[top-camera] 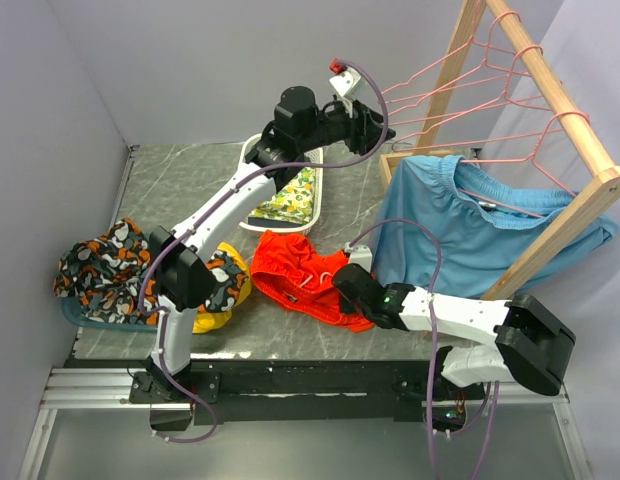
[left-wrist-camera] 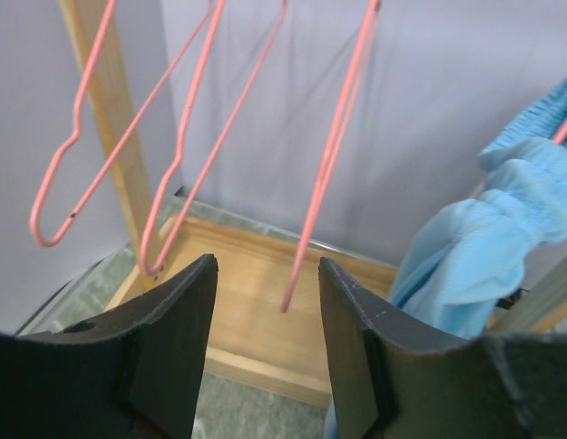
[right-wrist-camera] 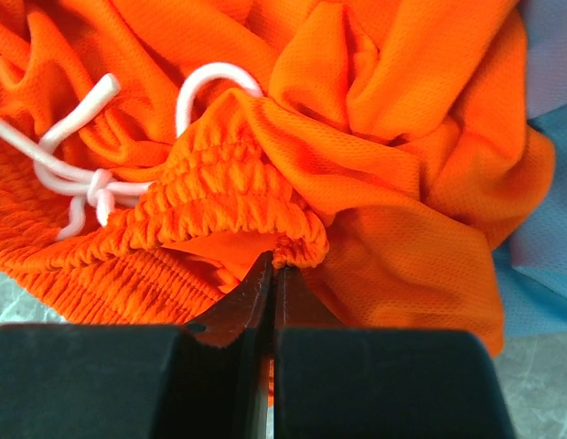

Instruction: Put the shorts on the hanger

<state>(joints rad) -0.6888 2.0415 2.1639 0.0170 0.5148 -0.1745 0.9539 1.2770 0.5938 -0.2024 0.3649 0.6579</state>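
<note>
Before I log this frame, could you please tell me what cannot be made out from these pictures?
- Left wrist view: the pink hangers lose their hooks to the top edge, and whether the left hand touches one is unclear.
- Top view: the right hand hides its own fingertips.
- Right wrist view: the shorts run past the edges.

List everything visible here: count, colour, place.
red-orange shorts: one, red-orange, crumpled at table centre
light blue shorts: one, light blue, hanging at the rack, right
wire hangers: several, pink, on the rack rail
wooden rack: one, pale wood, far right
patterned cloth: one, orange-black-white, table left
yellow item: one, yellow, beside patterned cloth
tray: one, white, far centre
table: one, grey marbled
left hand: open, at the hangers
right hand: shut on the red-orange shorts' waistband
</note>
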